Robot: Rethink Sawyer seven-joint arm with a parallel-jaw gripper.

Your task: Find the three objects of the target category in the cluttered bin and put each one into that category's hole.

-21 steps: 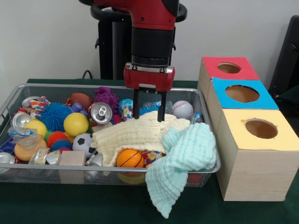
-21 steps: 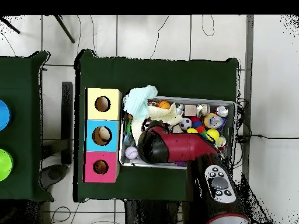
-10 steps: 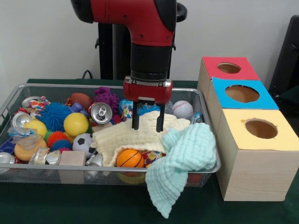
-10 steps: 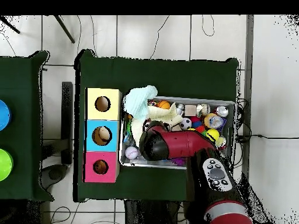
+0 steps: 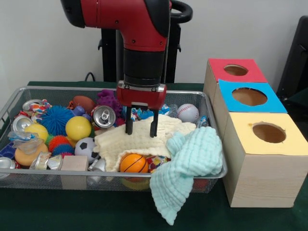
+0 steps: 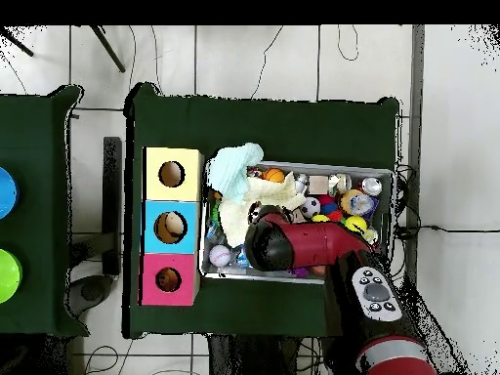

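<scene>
My gripper (image 5: 141, 129) is open, its two black fingers straddling a fold of the cream cloth (image 5: 139, 139) in the middle of the wire bin (image 5: 9, 103); nothing is held. A pale green cloth (image 5: 190, 163) drapes over the bin's front right rim. Around the cloths lie a silver can (image 5: 103, 116), a baseball (image 5: 187, 112), a small basketball (image 5: 133, 163), a soccer ball (image 5: 86, 147) and a yellow ball (image 5: 78, 127). In the overhead view the red arm (image 6: 303, 249) covers the gripper and the cream cloth (image 6: 234, 210) shows beside it.
Three boxes with round holes stand right of the bin: red (image 5: 235, 70), blue (image 5: 249, 96), yellow (image 5: 268, 133). More cans (image 5: 21, 122), a blue spiky ball (image 5: 56, 119), a purple toy (image 5: 109, 99) and a wooden block (image 5: 74, 163) crowd the bin's left.
The gripper has shifted left across the cream cloth and dropped slightly lower. It stays open. The cloths and toys have not moved.
</scene>
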